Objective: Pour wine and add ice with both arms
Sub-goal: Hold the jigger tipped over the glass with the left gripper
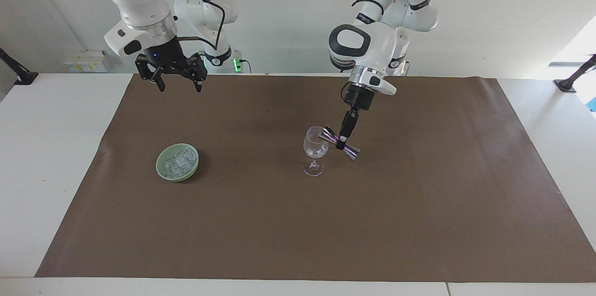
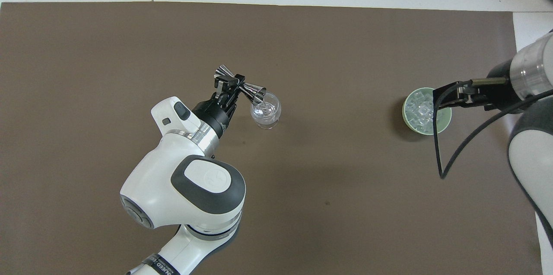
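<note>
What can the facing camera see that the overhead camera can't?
Only the facing view shows the glass's stem and foot standing on the mat, and the wall. Only the overhead view looks down into the glass, with the jigger's mouth over its rim. Both show the left gripper shut on the tilted jigger, and the bowl of ice.

Brown-matted table [image 1: 56,147]: bowl [image 1: 177,162], glass [image 1: 315,151].
</note>
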Action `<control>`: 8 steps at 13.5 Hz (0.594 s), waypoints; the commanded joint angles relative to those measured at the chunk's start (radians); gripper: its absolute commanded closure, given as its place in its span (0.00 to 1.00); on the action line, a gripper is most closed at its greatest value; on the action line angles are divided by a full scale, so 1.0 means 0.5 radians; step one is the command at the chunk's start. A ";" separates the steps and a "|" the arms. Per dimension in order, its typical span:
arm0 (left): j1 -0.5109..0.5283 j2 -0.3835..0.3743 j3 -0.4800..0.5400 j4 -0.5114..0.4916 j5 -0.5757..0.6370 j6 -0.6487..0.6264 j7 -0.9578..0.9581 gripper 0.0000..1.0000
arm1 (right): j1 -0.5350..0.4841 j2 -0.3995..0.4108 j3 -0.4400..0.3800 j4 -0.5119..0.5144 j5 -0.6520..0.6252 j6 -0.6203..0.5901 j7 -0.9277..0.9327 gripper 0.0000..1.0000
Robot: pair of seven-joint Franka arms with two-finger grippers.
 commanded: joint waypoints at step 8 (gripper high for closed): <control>-0.030 0.023 0.025 0.039 0.025 0.034 0.223 1.00 | -0.023 -0.048 0.005 -0.053 0.043 0.008 -0.047 0.00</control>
